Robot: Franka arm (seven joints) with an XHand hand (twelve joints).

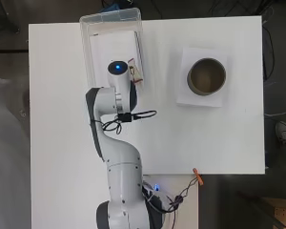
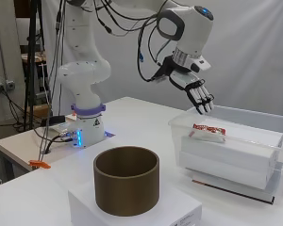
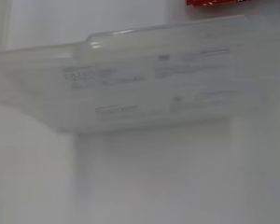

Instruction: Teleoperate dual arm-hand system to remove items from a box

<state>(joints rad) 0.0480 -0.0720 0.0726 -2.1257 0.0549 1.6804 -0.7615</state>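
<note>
Nearest the side camera, a brown round container [image 2: 126, 185] sits on a white block [image 2: 132, 211]. Beyond it, my hand [image 2: 196, 93] hangs, fingers straight and holding nothing, above the near end of a clear plastic box [image 2: 226, 141]. Inside, a red-and-white packet [image 2: 207, 133] lies on white foam.

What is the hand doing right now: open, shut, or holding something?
Hand: open, fingers fairly straight and pointing down, holding nothing, above the near end of the clear box, close to the red and white packet.
</note>
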